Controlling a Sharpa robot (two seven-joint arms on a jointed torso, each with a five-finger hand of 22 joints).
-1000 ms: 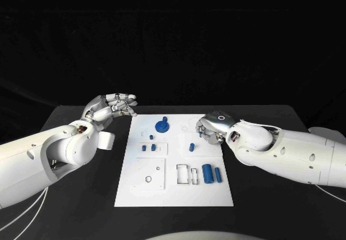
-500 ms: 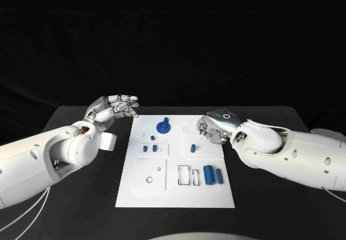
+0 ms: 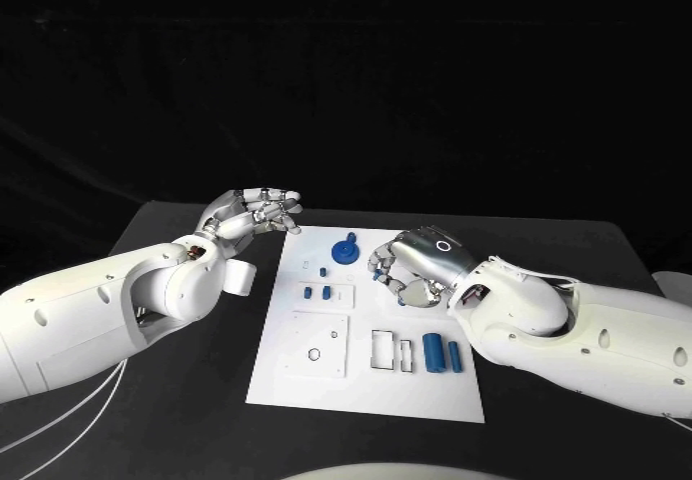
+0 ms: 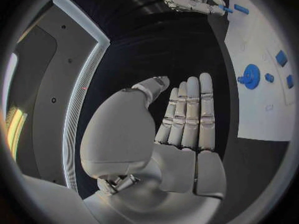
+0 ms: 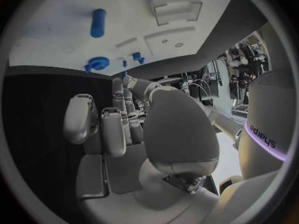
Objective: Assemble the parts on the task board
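Right hand [image 3: 411, 262] curled, holding small blue peg, over task board [image 3: 361, 380].

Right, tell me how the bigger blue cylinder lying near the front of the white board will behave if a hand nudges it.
The bigger blue cylinder lies on its round side on the flat board, so a sideways nudge would probably roll it, perhaps into the thinner blue rod beside it. It looks like rigid plastic, likely stiff and light. Its smooth surface may slip in silver fingers.
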